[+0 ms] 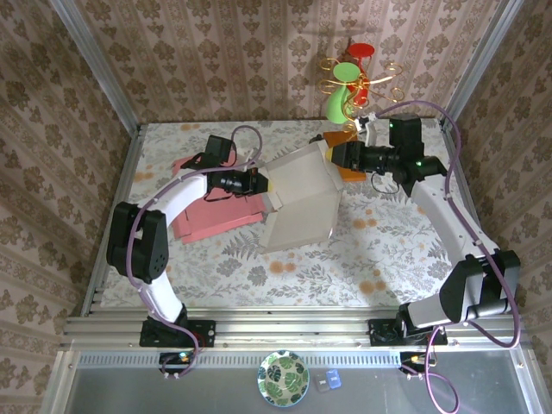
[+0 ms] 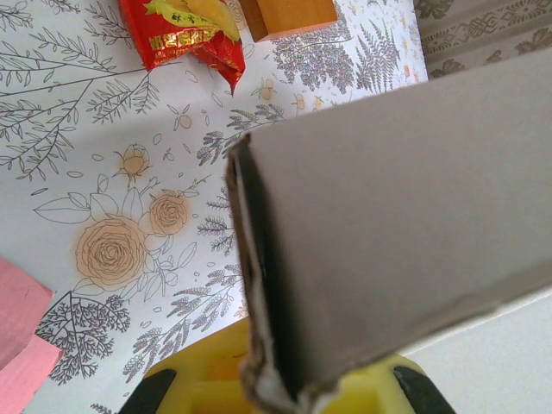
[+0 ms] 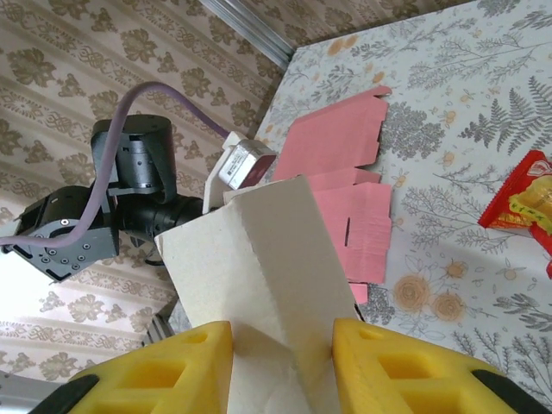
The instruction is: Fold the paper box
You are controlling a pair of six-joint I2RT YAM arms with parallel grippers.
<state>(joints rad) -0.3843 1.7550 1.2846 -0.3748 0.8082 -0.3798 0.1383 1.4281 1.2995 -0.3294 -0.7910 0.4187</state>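
Mid-frame, the left end effector and right end effector both clamp the paper box by its upraised white panel, likely to steady its crease.

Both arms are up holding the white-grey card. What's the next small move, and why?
Probably keep the white-grey card up with the left gripper while the right gripper opens and shifts along its side flap. The left gripper and right gripper both pinch the card aloft, while the pink box lies flat and unfolded under the left arm.
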